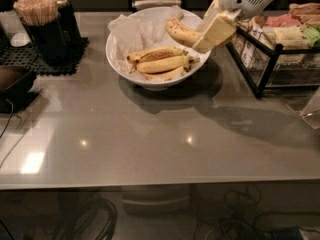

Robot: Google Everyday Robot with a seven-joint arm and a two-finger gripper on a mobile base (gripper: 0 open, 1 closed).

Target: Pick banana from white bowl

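Note:
The white bowl [150, 76] stands at the back middle of the grey table, lined with crumpled white paper. Several straighter speckled bananas [162, 63] lie in it. My gripper [207, 34] is raised above the bowl's right rim, coming in from the top right. It is shut on the curved speckled banana [181, 32], which hangs in the air over the bowl's back right part, one end sticking out to the left of the cream fingers [216, 31].
A black wire rack [272, 59] with packaged snacks stands right of the bowl. A black holder with wooden stir sticks [42, 26] sits on a black mat at the back left. A dark object [15, 86] lies at the left edge.

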